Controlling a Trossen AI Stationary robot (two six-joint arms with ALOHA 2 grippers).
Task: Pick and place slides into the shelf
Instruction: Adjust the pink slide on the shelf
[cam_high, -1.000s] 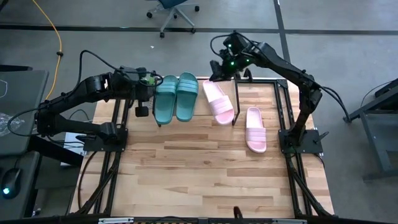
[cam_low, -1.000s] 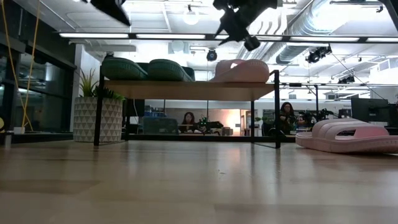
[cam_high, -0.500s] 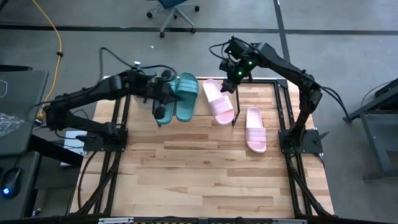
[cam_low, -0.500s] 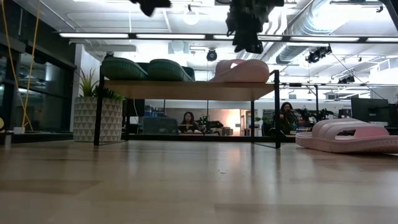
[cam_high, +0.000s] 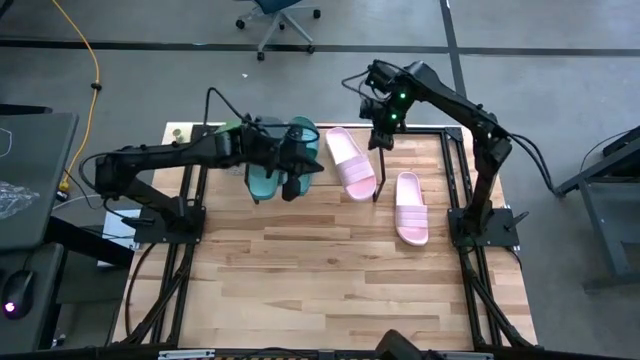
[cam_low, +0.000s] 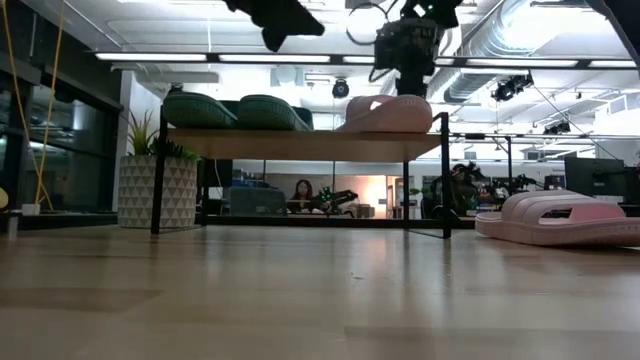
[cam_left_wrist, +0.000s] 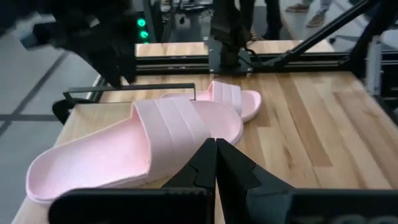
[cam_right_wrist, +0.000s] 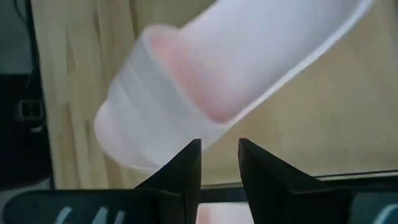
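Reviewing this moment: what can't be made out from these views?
- High view: the left gripper covers part of the teal slides; the shelf beneath them barely shows.
- Low view: both arms are cut off by the top edge.
- Right wrist view: the pink slide is blurred; the right gripper holds nothing visible.
- Whether the pink slide lies squarely on the shelf.

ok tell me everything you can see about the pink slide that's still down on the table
The pink slide on the table is a pale pink open-toe sandal with a wide ribbed strap, of what looks like moulded foam or rubber. It lies flat, sole down, on the wooden tabletop, lengthwise front to back, to the right of the shelf and apart from it. Only the tabletop touches it; neither arm is near it.
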